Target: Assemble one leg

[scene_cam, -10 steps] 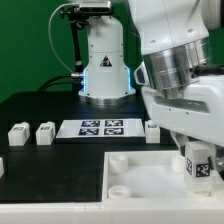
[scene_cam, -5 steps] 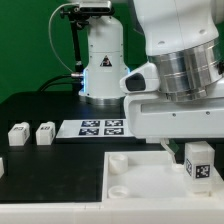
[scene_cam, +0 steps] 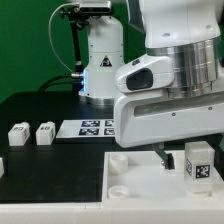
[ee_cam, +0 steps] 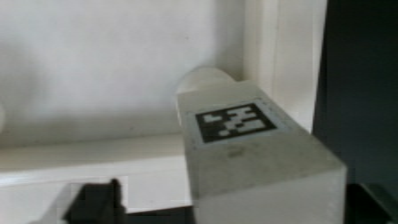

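A leg (scene_cam: 198, 163) stands upright in the right corner of the large white tray-like part (scene_cam: 130, 185), its marker facing the camera. It also shows in the wrist view (ee_cam: 249, 140) against the part's corner wall. My gripper (scene_cam: 188, 156) is low over it, with the leg between the jaws (ee_cam: 222, 212). One dark finger (ee_cam: 93, 205) stands a little apart from the leg's side, so the gripper looks open. Two more legs (scene_cam: 17, 133) (scene_cam: 45, 133) stand on the black table at the exterior view's left.
The marker board (scene_cam: 88, 127) lies on the table behind the tray-like part. The arm's base (scene_cam: 103, 62) stands at the back. My large wrist housing (scene_cam: 170, 95) hides the table to the right of the marker board.
My wrist has turned and shifted toward the exterior view's left above the leg. The leg has stayed in the tray-like part's corner.
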`<state>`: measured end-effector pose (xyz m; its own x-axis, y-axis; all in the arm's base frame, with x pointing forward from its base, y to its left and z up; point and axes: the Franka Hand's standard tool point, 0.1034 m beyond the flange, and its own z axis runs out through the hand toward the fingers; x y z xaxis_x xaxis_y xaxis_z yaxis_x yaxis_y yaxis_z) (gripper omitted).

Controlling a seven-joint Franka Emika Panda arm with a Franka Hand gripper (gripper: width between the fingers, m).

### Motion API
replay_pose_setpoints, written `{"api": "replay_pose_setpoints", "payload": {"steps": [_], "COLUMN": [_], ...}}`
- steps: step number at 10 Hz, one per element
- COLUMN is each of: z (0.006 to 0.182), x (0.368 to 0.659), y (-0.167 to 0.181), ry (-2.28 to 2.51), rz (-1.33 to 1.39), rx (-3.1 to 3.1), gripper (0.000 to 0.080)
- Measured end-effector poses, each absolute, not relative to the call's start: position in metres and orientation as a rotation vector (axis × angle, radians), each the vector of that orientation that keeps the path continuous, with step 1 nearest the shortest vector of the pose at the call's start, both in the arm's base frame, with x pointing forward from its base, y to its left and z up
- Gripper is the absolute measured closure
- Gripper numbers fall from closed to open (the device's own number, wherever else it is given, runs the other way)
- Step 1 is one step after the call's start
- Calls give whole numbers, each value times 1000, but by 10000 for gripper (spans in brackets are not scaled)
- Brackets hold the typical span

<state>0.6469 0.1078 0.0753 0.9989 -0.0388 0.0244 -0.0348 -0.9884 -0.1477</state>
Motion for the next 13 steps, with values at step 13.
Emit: {"api": "replay_pose_setpoints", "payload": {"steps": [13], "z": [71], "x": [639], "y": [109], "ry": [2068], "rz": [137], "rx": [-2149], "gripper": [506]}}
